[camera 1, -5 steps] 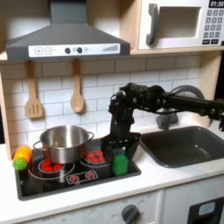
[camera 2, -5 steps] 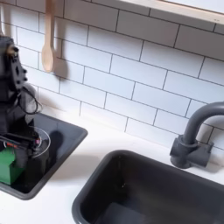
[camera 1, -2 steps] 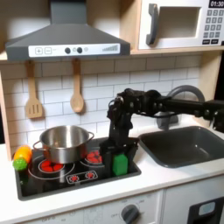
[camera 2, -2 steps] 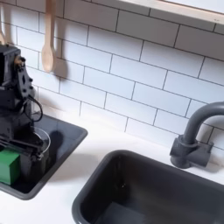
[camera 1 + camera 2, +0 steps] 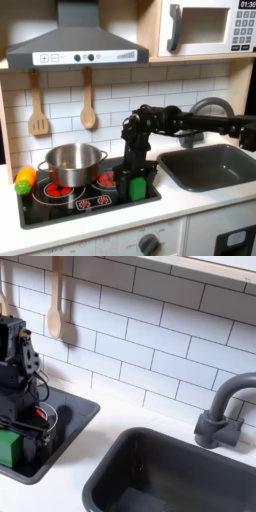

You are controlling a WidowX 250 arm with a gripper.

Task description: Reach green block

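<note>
The green block [image 5: 138,187] stands upright on the front right corner of the black stovetop [image 5: 62,207]; in the second exterior view the green block [image 5: 10,446] sits at the left edge. My gripper [image 5: 131,181] points down right over it, with its fingers low on either side of the block. In the second exterior view one dark finger [image 5: 36,432] stands just right of the block. The jaws look open and are not clamped on the block.
A steel pot [image 5: 72,163] sits on the left burner, with a green and orange toy vegetable [image 5: 23,180] beside it. A dark sink [image 5: 215,166] and faucet [image 5: 222,416] lie to the right in both exterior views. A wooden spatula [image 5: 38,112] and spoon [image 5: 88,106] hang on the tiled wall.
My arm has dropped lower in the first exterior view, bringing the gripper down around the green block. The block has not moved.
</note>
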